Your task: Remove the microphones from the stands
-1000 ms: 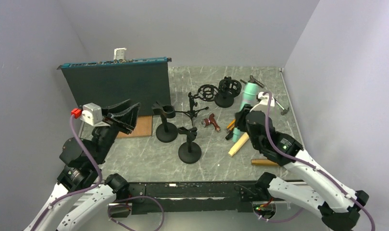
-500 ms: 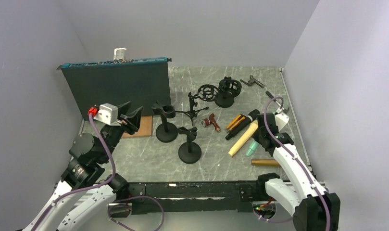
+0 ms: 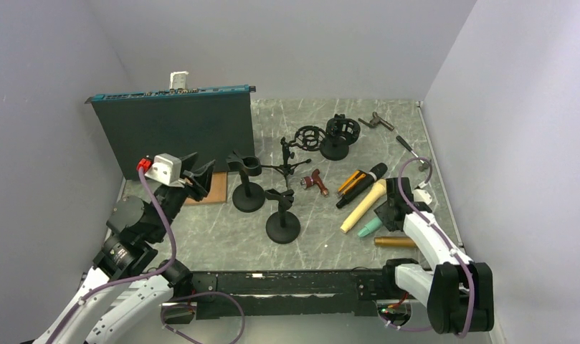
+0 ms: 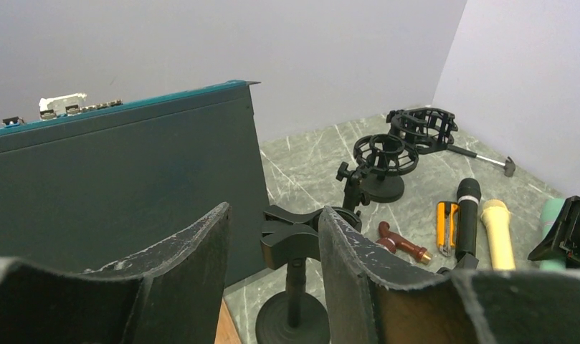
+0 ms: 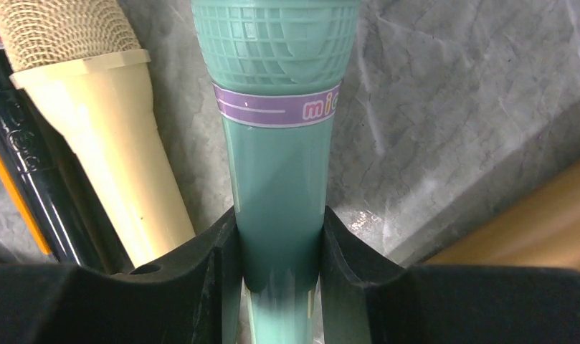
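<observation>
The teal microphone [image 3: 369,228] [image 5: 276,107] has a purple band and lies low over the table at the near right, clear of any stand. My right gripper [image 3: 384,218] [image 5: 278,244] is shut on its handle. Two black clip stands [image 3: 248,190] [image 3: 282,217] stand mid-table with empty clips. My left gripper [image 3: 199,173] [image 4: 274,210] hovers open to their left, nothing between its fingers [image 4: 193,265]. In the left wrist view the nearer stand [image 4: 295,247] shows through the gap, some way beyond.
A cream microphone [image 3: 364,206] [image 5: 93,122], a black microphone [image 3: 369,175] and a yellow-black tool [image 3: 351,183] lie just left of the teal one. A gold rod [image 3: 396,242] lies to its right. Two shock mounts [image 3: 308,136] [image 3: 340,135] stand behind. A dark upright panel [image 3: 176,132] and a brown board [image 3: 211,190] are at the left.
My right arm has brought the teal microphone from high above the table down to the near right, beside the cream one. My left gripper opened wider and turned slightly.
</observation>
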Motion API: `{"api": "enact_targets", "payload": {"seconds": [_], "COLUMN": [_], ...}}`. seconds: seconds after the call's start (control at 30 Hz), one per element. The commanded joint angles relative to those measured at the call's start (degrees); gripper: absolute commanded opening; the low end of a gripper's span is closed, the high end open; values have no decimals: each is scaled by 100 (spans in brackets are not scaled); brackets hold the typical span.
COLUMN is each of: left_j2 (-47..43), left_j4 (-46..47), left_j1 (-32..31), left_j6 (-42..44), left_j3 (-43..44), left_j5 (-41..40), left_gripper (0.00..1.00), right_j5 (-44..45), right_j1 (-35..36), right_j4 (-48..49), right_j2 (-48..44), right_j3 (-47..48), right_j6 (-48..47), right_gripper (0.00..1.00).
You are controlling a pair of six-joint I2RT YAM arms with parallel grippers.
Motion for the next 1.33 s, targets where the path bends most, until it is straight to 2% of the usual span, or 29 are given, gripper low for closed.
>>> {"api": "enact_targets", "payload": {"seconds": [0.0,0.07,0.17,0.27,0.43,0.63,0.77,0.83,0.93,1.13,1.17,1.23,1.3], "left_j2": [84,62,53,80,207,151,-390,-735,-1156,-1523,-1477,-1354,-1185], "left_j4": [-41,-40,-44,-32,69,106,-68,-201,-327,386,401,258,26], "left_j1": [34,62,107,149,313,417,416,416,417,419,417,425,417], "left_j6": [72,71,56,30,-12,-209,-714,-1030,-1456,-2353,-2423,-2526,-2622], "left_j3": [66,58,51,27,-59,-97,53,189,534,701,771,963,1226], "left_j5": [94,97,130,155,187,202,500,531,705,1072,1129,1173,1213], "left_gripper": [52,52,51,51,50,54,55,57,59,60,60,59,59], "right_j5": [116,113,152,195,105,-703,-1889,-2066,-1705,-1439,-1527,-2400,-2913], "right_j1": [-46,-45,-45,-42,-42,-45,-34,-35,-35,-42,-45,-5,-38], "right_j4": [105,143,206,223,-200,-635,-581,-844,-1447,-1717,-1702,-1544,-1443], "right_j2": [137,111,-85,-353,-833,-1550,-1967,-2092,-2273,-2632,-2671,-2518,-2443], "right_j3": [123,68,-1,-48,315,1088,1596,2134,3178,4894,4938,4929,4871], "right_j6": [560,627,509,303,-316,-1942,-2488,-2629,-2695,-2758,-2750,-2623,-2477], "right_gripper": [20,29,63,86,99,100,100,100,100,100,100,100,100]}}
